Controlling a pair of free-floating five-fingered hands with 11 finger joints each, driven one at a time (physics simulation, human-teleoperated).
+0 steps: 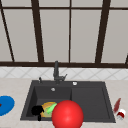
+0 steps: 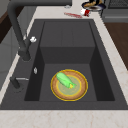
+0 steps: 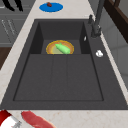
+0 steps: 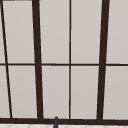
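I saw my left hand (image 1: 37,110) at the sink's (image 1: 107,100) front-left corner beside the plate (image 2: 81,91); cucumber (image 2: 64,80) lay on it; grip unclear.

A red ball (image 1: 67,114) covered the sink's (image 1: 105,100) front rim and part of the plate (image 1: 47,109) just right of the left hand (image 1: 37,110), whose fingers could not be made out.

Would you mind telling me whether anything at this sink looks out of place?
A large red ball in the front view hides the sink's front edge. A plate with a green vegetable sits in the basin.
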